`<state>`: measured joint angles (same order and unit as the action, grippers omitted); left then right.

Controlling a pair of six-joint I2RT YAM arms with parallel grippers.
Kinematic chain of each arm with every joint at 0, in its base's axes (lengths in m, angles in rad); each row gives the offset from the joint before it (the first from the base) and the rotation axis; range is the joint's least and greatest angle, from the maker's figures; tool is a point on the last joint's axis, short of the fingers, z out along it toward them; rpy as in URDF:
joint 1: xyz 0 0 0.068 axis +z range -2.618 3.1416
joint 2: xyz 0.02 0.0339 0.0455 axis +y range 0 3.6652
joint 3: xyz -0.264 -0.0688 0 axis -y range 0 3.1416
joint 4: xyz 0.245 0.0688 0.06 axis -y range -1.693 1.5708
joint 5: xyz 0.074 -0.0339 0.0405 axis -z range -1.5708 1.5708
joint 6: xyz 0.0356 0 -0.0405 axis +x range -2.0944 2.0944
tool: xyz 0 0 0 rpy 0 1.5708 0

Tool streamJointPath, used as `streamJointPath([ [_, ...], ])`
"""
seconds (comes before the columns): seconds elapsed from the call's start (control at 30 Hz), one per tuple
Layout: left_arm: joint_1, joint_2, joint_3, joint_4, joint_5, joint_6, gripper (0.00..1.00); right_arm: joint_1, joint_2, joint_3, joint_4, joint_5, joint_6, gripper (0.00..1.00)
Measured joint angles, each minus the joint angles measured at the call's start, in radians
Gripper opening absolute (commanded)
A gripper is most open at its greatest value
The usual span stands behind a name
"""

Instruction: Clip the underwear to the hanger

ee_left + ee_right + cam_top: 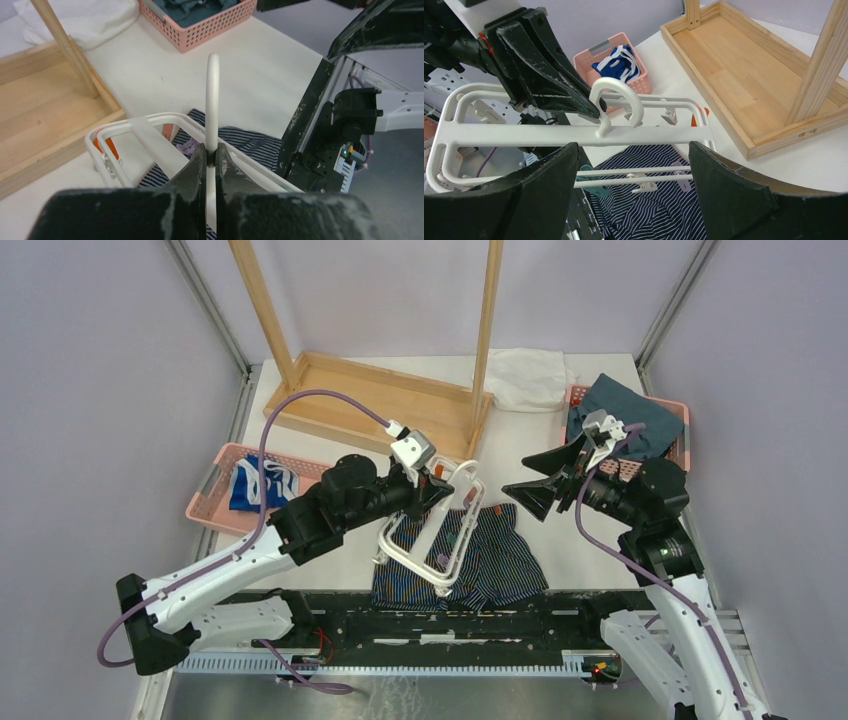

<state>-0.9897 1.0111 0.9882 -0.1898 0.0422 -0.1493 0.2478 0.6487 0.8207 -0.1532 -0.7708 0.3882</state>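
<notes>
White hanger (428, 530) is hanging in the left pincer (211, 152), clamped on its hook; the right pincer (520, 475) is gaping empty; the underwear (500, 562) is lying unclipped on the counter (512, 440).

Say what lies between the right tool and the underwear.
The hanger, clips dangling, sits before the open right tool, over the underwear: right wrist view.

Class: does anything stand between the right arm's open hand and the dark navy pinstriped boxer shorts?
Yes: the white plastic drying frame, held by the left hand, hangs over the boxer shorts, in front of the right hand. Their right side lies uncovered.
</notes>
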Motion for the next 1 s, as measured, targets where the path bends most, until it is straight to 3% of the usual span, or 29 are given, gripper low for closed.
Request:
streamJointPath([
  [0.23, -0.011, 0.029, -0.001, 0.097, -0.009, 0.003, 0.03, 0.000, 0.023, 0.029, -0.045, -0.001, -0.050, 0.88],
  [0.7, -0.011, 0.014, -0.002, 0.086, 0.078, 0.068, 0.03, 0.000, 0.083, 0.101, -0.029, -0.121, -0.079, 0.88],
  [1.0, -0.011, 0.011, -0.002, 0.079, 0.153, 0.095, 0.03, 0.000, 0.231, 0.165, -0.001, -0.219, -0.094, 0.89],
])
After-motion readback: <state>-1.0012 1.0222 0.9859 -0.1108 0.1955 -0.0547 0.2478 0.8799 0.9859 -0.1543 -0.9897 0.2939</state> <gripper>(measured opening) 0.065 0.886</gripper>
